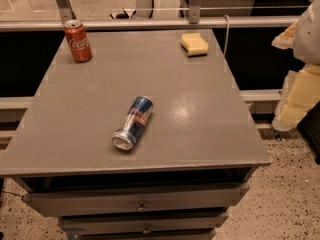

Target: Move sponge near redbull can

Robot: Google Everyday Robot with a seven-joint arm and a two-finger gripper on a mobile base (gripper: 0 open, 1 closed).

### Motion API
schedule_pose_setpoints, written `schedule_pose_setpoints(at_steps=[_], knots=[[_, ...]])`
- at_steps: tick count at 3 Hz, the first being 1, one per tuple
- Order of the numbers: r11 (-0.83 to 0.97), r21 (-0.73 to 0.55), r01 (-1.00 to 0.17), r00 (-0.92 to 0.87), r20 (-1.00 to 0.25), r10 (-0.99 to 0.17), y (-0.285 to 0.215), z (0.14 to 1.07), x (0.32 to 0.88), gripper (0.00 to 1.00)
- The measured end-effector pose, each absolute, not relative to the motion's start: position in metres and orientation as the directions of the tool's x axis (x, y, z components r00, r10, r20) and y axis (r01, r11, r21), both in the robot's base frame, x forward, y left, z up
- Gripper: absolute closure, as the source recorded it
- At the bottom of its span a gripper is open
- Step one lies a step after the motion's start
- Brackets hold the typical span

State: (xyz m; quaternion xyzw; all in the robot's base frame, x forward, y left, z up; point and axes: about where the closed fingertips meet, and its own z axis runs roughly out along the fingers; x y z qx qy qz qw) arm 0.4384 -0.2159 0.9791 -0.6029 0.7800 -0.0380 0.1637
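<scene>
The sponge, a pale yellow foam block, lies at the far right of the grey tabletop. The redbull can, blue and silver, lies on its side near the middle front of the table, its silver end toward me. My gripper hangs at the right edge of the view, off the table's right side and apart from both things. It holds nothing that I can see.
An orange-red Coca-Cola can stands upright at the far left corner. A rail and a glass wall run behind the table. Drawers sit under the front edge. A speckled floor lies to the right.
</scene>
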Motion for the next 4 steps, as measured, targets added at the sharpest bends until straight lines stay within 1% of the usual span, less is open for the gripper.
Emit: schedule_pose_setpoints(at_steps=[1,2,4], knots=[[0.27,-0.261,-0.927,-0.216,-0.216,-0.952,-0.215,0.98,0.44,0.0],[0.298,-0.27,-0.916,-0.219,-0.287,-0.933,-0.21,0.967,0.476,0.0],[0.432,-0.275,-0.859,-0.248,-0.513,-0.822,-0.196,0.923,0.632,0.0]])
